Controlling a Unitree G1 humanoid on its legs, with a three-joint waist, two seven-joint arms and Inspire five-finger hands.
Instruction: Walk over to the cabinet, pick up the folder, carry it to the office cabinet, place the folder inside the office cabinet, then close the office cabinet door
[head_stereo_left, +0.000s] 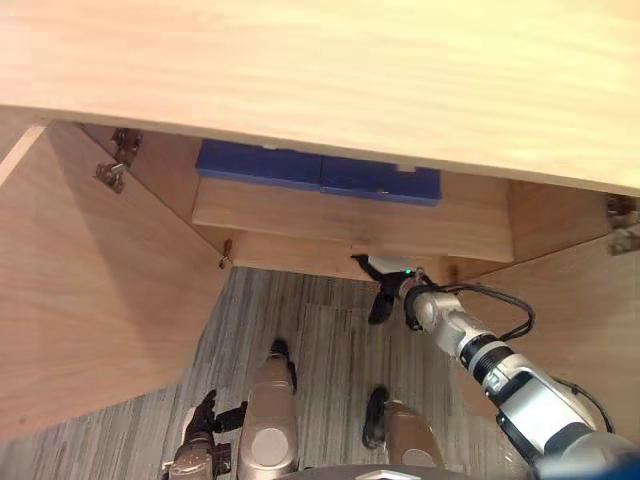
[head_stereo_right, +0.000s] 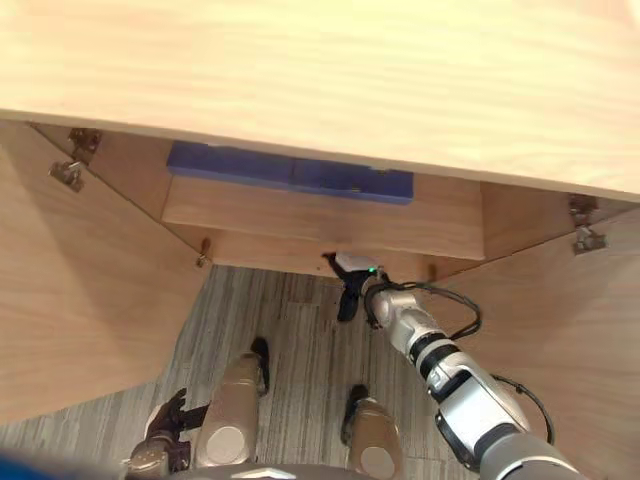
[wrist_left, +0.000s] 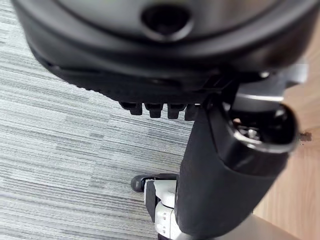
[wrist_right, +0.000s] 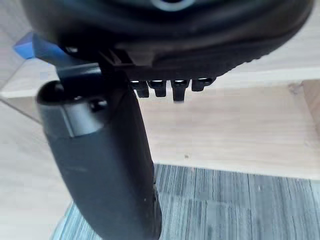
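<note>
The blue folder (head_stereo_left: 320, 172) lies flat on the upper shelf (head_stereo_left: 350, 215) inside the open office cabinet, half hidden under the cabinet's top (head_stereo_left: 320, 70). Its corner also shows in the right wrist view as the blue folder (wrist_right: 27, 46). My right hand (head_stereo_left: 385, 290) hangs just in front of the lower shelf's front edge, below the folder and apart from it, fingers relaxed, open and holding nothing. My left hand (head_stereo_left: 200, 440) hangs low at my left side over the floor, open and holding nothing.
Both cabinet doors stand open: the left door (head_stereo_left: 90, 300) swings out wide on my left, the right door (head_stereo_left: 590, 300) on my right. Metal hinges (head_stereo_left: 118, 160) show at the upper corners. Grey striped carpet (head_stereo_left: 330, 340) lies between the doors.
</note>
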